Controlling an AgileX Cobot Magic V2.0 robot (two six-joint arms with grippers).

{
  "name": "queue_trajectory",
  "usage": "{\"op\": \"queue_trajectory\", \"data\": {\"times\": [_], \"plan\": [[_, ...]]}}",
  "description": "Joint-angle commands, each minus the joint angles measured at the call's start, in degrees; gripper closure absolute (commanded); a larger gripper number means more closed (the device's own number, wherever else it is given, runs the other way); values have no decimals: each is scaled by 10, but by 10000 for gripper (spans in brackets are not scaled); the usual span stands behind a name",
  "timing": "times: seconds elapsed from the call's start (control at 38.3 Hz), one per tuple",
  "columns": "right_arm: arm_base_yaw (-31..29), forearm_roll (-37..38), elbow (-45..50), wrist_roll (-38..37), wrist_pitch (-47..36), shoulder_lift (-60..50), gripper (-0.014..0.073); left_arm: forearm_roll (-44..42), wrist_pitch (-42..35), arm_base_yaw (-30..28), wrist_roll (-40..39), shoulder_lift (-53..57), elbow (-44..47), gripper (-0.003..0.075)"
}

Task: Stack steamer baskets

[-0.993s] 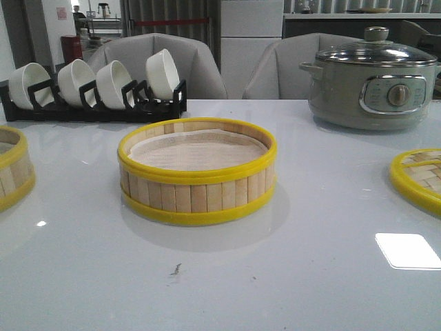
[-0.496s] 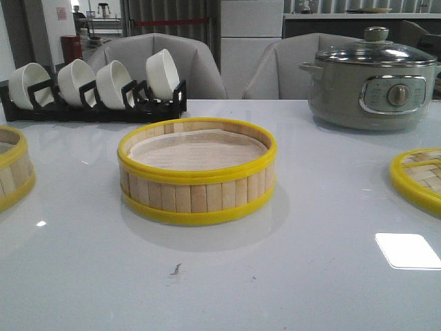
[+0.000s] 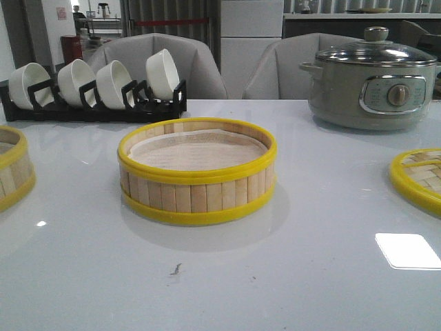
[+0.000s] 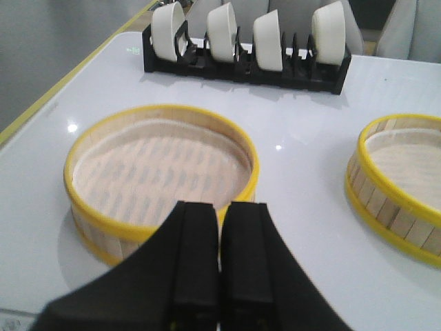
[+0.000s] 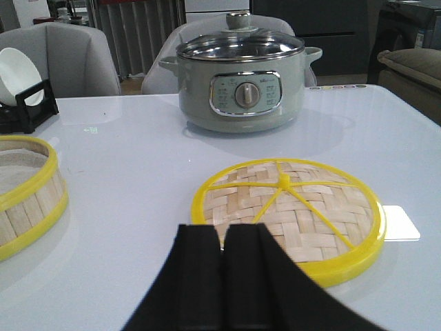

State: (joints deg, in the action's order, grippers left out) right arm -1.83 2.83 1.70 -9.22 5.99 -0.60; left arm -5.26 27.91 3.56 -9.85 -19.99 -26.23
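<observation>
One steamer basket point(image 3: 197, 172) with bamboo slats, yellow rims and a pale liner stands in the middle of the table; it also shows in the left wrist view point(image 4: 403, 183) and the right wrist view point(image 5: 24, 196). A second steamer basket point(image 3: 10, 172) sits at the left edge, and fills the left wrist view point(image 4: 158, 172). My left gripper point(image 4: 220, 210) is shut and empty, just short of that basket's near rim. My right gripper point(image 5: 222, 234) is shut and empty, near the edge of the flat woven lid point(image 5: 289, 210). Neither gripper shows in the front view.
A grey-green electric pot point(image 3: 372, 83) with a glass lid stands at the back right. A black rack with several white bowls point(image 3: 96, 89) stands at the back left. The woven lid point(image 3: 419, 179) lies at the right edge. Grey chairs stand behind the table.
</observation>
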Motion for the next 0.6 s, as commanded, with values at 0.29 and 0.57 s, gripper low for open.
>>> {"op": "queue_trajectory", "data": {"times": [0.29,0.57], "plan": [[-4,7,-8,2,-47,-11,543,-23,128,46,64,-302,-416,632],[-4,7,-8,2,-47,-11,543,-23,140,45,80,-341,-417,632]]}}
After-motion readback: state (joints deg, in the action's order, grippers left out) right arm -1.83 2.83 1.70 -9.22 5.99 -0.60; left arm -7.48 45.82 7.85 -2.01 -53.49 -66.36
